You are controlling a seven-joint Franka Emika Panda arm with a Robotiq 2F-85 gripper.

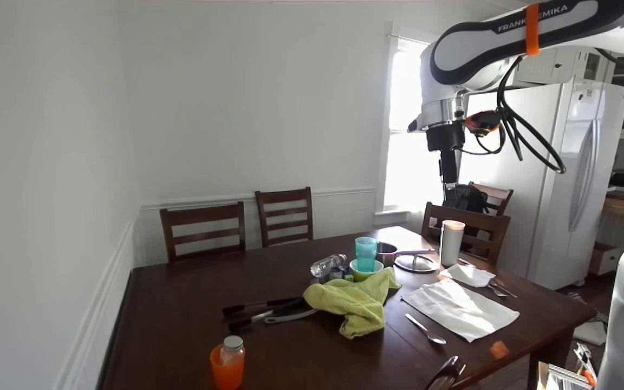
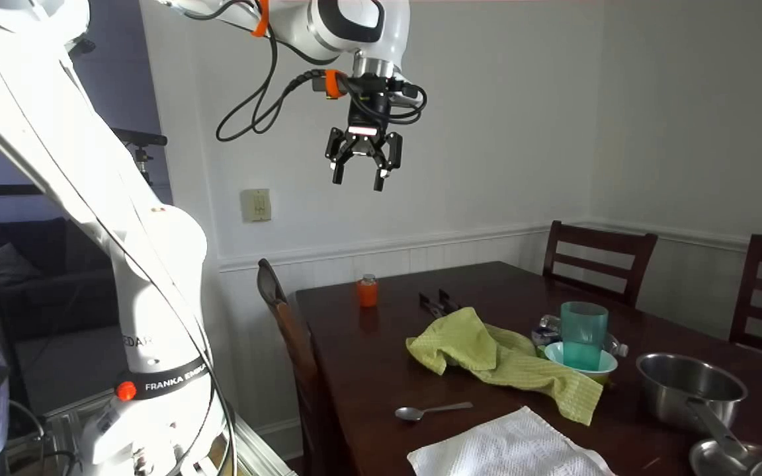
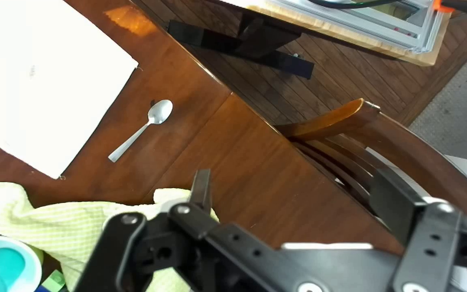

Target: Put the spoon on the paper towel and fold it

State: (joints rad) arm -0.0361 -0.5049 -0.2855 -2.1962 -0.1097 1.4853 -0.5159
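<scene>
The silver spoon [image 1: 426,329] lies on the dark table beside the white paper towel, apart from it; it also shows in an exterior view [image 2: 434,410] and in the wrist view [image 3: 160,112]. The paper towel [image 1: 461,307] lies flat and spread out, and it shows in an exterior view [image 2: 513,448] and at the upper left of the wrist view [image 3: 47,81]. My gripper [image 2: 358,179] is open and empty, pointing down high above the table. In the wrist view my gripper's fingers [image 3: 294,182] are wide apart, with the spoon off to the upper left of them.
A green cloth [image 1: 355,309] lies beside the spoon. A teal cup [image 2: 583,334] stands in a bowl, near a metal pot [image 2: 688,390]. A smaller white paper [image 1: 469,274] has cutlery by it. An orange cup [image 1: 227,368] and chair [image 3: 339,121] are near table edges.
</scene>
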